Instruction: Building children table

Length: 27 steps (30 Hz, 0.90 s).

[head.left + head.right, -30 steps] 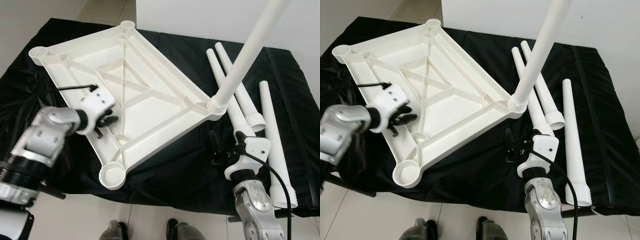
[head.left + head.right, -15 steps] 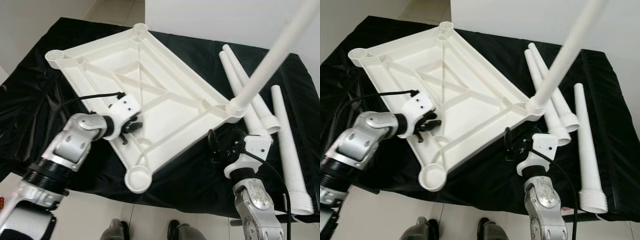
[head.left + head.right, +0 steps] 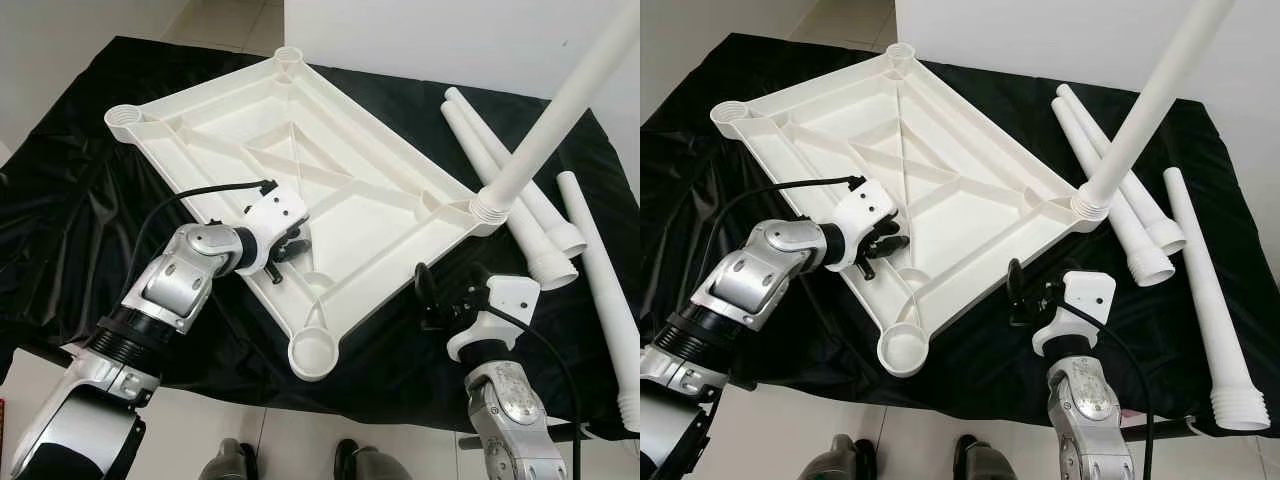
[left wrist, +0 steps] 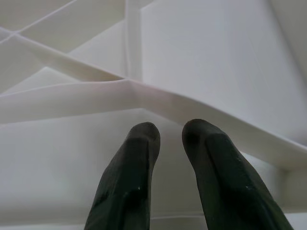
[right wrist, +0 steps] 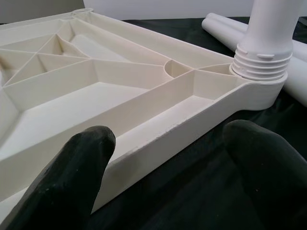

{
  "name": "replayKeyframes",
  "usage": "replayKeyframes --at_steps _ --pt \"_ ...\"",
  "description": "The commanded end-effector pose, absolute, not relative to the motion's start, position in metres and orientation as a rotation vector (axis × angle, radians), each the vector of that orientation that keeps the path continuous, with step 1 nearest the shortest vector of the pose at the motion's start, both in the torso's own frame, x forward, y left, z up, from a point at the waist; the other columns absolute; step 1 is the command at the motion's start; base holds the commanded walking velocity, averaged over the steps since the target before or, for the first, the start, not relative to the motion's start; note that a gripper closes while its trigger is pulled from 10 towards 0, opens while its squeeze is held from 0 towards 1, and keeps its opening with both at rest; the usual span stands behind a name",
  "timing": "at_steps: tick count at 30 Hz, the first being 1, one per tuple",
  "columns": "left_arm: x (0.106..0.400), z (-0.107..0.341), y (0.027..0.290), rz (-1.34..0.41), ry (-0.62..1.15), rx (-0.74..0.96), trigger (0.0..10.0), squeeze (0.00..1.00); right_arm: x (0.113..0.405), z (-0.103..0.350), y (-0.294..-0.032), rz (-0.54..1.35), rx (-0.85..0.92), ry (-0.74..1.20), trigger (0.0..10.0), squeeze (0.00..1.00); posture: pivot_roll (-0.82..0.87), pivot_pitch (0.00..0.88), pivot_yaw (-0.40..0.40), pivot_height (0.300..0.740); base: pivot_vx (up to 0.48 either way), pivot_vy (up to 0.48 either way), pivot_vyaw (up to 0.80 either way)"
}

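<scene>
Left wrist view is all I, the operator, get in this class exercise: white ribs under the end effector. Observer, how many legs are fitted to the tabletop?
Observer: One leg stands upright in the right corner socket of the tabletop.
Operator: Where are the others?
Observer: Three loose legs lie on the black cloth, to the right of the tabletop.
Operator: And the right end effector?
Observer: It is open, at the tabletop's near edge, close to the corner with the fitted leg.
</scene>
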<state>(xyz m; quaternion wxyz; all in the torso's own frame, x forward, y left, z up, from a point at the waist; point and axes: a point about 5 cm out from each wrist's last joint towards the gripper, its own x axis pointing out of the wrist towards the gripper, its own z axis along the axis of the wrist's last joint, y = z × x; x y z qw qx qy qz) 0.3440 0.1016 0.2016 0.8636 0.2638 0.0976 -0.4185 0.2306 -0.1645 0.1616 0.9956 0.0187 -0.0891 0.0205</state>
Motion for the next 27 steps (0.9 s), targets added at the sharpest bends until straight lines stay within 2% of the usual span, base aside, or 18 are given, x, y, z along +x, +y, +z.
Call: replayKeyframes --at_steps 1,6,11,16,20,26,27 --pt "0.348 0.204 0.108 -0.842 0.199 0.572 10.0 0.0 0.229 0.159 -0.162 0.059 0.049 -0.16 10.0 0.0 -0.02 0.177 -0.014 0.74 0.0 0.0 0.0" --pt "0.355 0.224 0.126 -0.779 0.148 0.544 10.0 0.0 0.229 0.159 -0.162 0.07 0.047 -0.161 10.0 0.0 -0.01 0.178 -0.016 0.74 0.0 0.0 0.0" --pt "0.347 0.242 0.123 -0.847 0.085 0.478 10.0 0.0 0.23 0.16 -0.165 0.063 0.04 -0.162 10.0 0.0 -0.01 0.187 -0.026 0.74 0.0 0.0 0.0" --pt "0.328 0.251 0.107 -1.012 0.007 0.431 10.0 0.0 0.232 0.16 -0.167 0.057 0.035 -0.162 10.0 0.0 0.0 0.192 -0.034 0.74 0.0 0.0 0.0" --pt "0.313 0.237 0.085 -1.13 0.006 0.429 10.0 0.0 0.237 0.163 -0.172 0.003 0.027 -0.181 10.0 0.0 0.0 0.194 -0.039 0.74 0.0 0.0 0.0" --pt "0.308 0.232 0.074 -1.173 0.014 0.41 10.0 0.0 0.237 0.164 -0.177 -0.04 0.012 -0.187 10.0 0.0 0.0 0.194 -0.042 0.74 0.0 0.0 0.0" --pt "0.302 0.227 0.063 -1.216 0.022 0.4 10.0 0.0 0.238 0.161 -0.182 -0.097 0.006 -0.172 10.0 0.0 0.0 0.198 -0.038 0.74 0.0 0.0 0.0"
